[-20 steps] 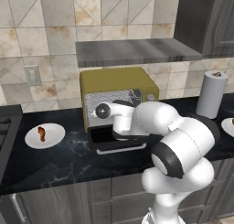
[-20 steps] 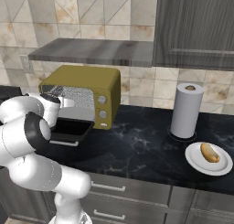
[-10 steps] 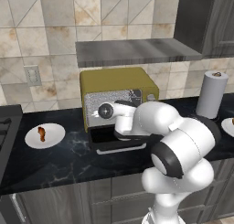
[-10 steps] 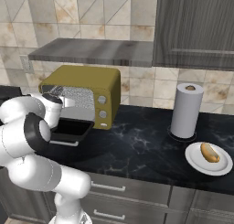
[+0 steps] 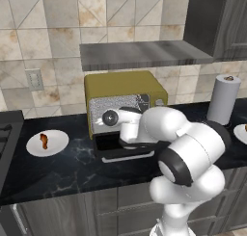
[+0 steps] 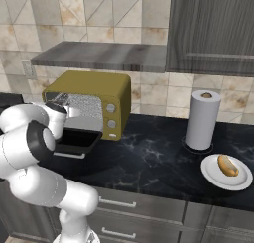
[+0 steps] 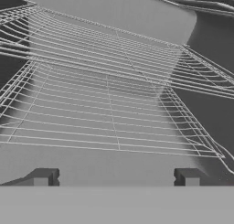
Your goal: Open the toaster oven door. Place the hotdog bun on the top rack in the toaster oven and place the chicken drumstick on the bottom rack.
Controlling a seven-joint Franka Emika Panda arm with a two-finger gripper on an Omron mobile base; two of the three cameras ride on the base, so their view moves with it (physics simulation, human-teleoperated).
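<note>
A: On the dark marble counter (image 6: 149, 162), list the items around the toaster oven (image 6: 94, 100).

B: The toaster oven stands against the tiled wall below a grey shelf (image 6: 99, 56). The toaster oven door (image 5: 124, 150) is folded down flat toward the counter edge, handle at the front. To the oven's left, well apart, a white plate (image 5: 47, 142) carries the chicken drumstick (image 5: 44, 139). To its right, a paper towel roll (image 6: 202, 120) stands upright. Near the roll, toward the counter edge, a second white plate (image 6: 225, 173) carries the hotdog bun (image 6: 227, 165).

A: State any obstruction.

B: The white arm crosses the oven front in both base views and covers much of the opening. The paper towel roll stands between the oven and the bun's plate.

A: State the gripper condition.

B: The gripper (image 7: 115, 176) has its jaws spread wide, nothing between them. Its two dark fingertips (image 7: 43, 176) point into the oven cavity, above the silvery wire rack (image 7: 107, 104).

A: Specify what each view adds.

B: The hand view shows the rack wires and the grey interior walls, detail hidden in the base views by the arm. The left base view shows the drumstick plate and a wall outlet (image 5: 34, 79); the bun's plate is cut off at its right edge. The right base view shows the bun in full, the two round knobs (image 6: 111, 115) on the oven's front, and a dark cabinet (image 6: 213, 33) above the roll.
</note>
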